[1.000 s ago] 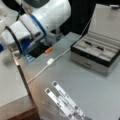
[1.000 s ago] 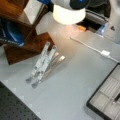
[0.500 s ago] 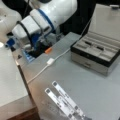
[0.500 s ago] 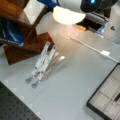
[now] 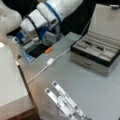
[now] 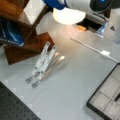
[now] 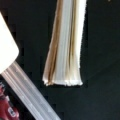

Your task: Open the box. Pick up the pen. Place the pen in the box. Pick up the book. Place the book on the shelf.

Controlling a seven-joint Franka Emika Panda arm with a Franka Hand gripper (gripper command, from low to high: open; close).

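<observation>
In the wrist view the book (image 7: 63,47) fills the middle, seen edge-on with its pale pages fanned against a dark background; it is not held in my open gripper, whose fingers stay out of sight. In a front view the arm's wrist (image 5: 37,32) hangs over the black tray, between the shelf (image 5: 10,77) with its cream top and the box (image 5: 96,53). The box stands with its lid up, and a thin dark pen (image 5: 88,43) lies in a compartment. The brown shelf (image 6: 27,42) and a corner of the box (image 6: 107,97) also show.
A black tray (image 5: 37,51) with blue and orange bits lies under the arm. A small white block on a cable (image 5: 50,61) crosses the table. Two metal strips (image 5: 63,100) lie near the front edge. A blue object (image 6: 11,33) sits inside the shelf.
The arm has shifted slightly near the shelf and tray. The box, cable and metal strips have stayed put.
</observation>
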